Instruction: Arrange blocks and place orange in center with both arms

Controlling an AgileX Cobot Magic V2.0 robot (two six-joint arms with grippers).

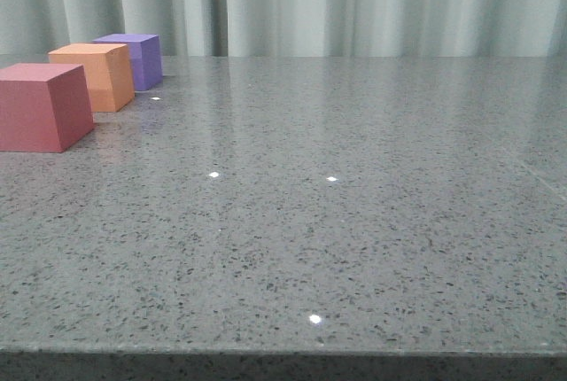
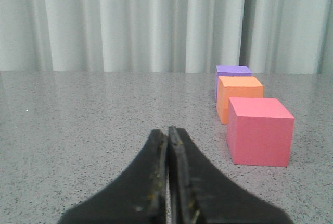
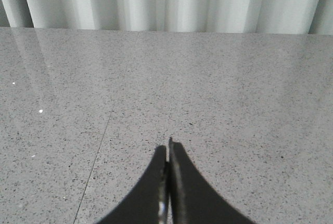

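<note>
A grey speckled stone-look table [image 1: 354, 221] stands before pale pleated curtains [image 1: 354, 0]. Three matte foam-like cubes sit in a line near the table's far left corner, running from nearer to farther along the left edge. The red-pink cube [image 1: 40, 106] is nearest the front. The orange cube [image 1: 93, 75] comes next, and the purple cube [image 1: 133, 59] is farthest back. The orange cube is already between the other two. The orange and purple cubes look touching or almost so, and a small gap seems to separate red-pink from orange. The rest of the tabletop shows only small light reflections.

The arrangement appears finished or nearly so. If any step remains, it is likely only a small straightening of the line. That would call for slow, light nudges against a flat face. Foam cubes are light and will slide or twist on this smooth surface if pushed off-centre.

The left gripper [image 2: 168, 130] is low over the table, level and pointing toward the far edge. Its two dark fingers are pressed together and hold nothing. The cubes stand well apart from it, ahead and to one side. The right gripper [image 3: 168, 143] is also low and level, fingers likewise together and empty. No cube appears in its view. Neither arm shows in the front view.
</note>
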